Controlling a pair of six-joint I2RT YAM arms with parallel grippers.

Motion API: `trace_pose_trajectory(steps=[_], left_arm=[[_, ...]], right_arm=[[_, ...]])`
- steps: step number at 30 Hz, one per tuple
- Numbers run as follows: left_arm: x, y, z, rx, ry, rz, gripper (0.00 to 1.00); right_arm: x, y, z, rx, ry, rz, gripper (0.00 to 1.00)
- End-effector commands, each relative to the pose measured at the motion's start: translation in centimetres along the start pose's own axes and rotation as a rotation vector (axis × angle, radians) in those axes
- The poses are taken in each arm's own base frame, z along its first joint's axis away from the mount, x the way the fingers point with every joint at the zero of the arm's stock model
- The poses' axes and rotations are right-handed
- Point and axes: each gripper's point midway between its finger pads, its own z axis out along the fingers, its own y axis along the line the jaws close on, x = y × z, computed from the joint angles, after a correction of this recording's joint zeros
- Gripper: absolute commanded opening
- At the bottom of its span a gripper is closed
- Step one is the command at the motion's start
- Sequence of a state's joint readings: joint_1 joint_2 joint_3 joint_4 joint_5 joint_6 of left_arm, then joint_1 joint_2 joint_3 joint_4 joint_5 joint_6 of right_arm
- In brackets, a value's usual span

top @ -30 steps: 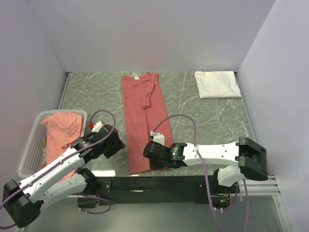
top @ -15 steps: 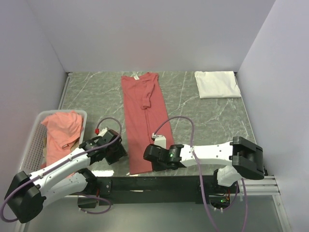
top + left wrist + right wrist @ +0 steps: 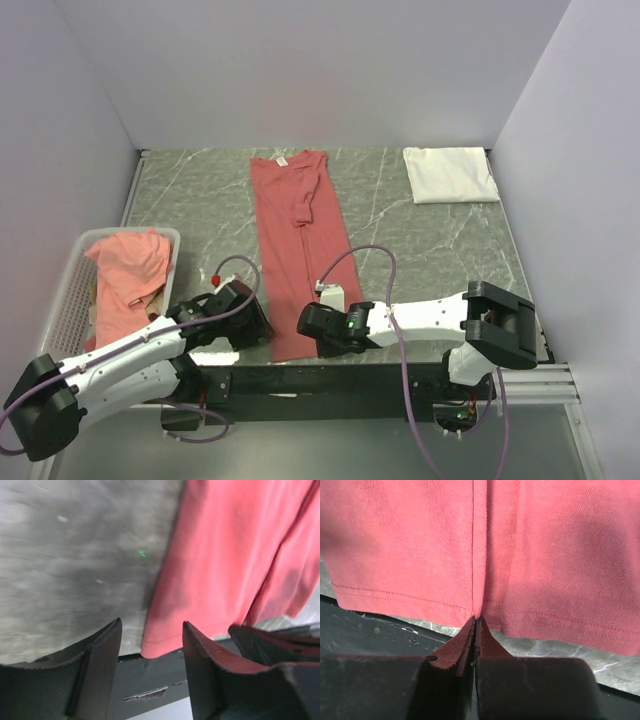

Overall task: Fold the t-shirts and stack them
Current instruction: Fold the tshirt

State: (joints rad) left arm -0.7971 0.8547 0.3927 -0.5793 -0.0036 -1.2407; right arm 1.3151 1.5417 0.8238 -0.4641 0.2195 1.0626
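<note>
Red t-shirt (image 3: 298,240) folded lengthwise from 12 to 6 o'clock, right wrist view showing right gripper (image 3: 476,625) pinched shut on its hem, left wrist view showing left gripper (image 3: 151,640) spread open around the hem corner, white t-shirt (image 3: 450,174) at 1 o'clock.

Open table (image 3: 200,195) lies between red t-shirt (image 3: 295,230) and basket (image 3: 62,310).
</note>
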Motion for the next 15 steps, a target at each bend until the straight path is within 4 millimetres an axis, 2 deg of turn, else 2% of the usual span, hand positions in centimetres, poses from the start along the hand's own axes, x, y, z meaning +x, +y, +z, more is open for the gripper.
trace_pose_trajectory(steps=[1,10,13,15], left_arm=[[1.4,-1.0,0.4,0.055,0.048,0.050,0.56],[3.8,-1.2,1.4,0.038,0.105,0.069,0.41],[4.3,-2.0,1.5,0.043,0.120,0.080,0.34],[4.5,-2.4,1.5,0.043,0.127,0.077,0.25]], right_arm=[[-0.9,0.0,-0.3,0.003,-0.034,0.024,0.04],[-1.9,-0.2,-0.9,-0.001,-0.050,0.038,0.07],[-2.3,-0.1,-1.3,-0.013,-0.059,0.047,0.08],[-2.6,0.0,-1.7,-0.020,-0.066,0.049,0.08]])
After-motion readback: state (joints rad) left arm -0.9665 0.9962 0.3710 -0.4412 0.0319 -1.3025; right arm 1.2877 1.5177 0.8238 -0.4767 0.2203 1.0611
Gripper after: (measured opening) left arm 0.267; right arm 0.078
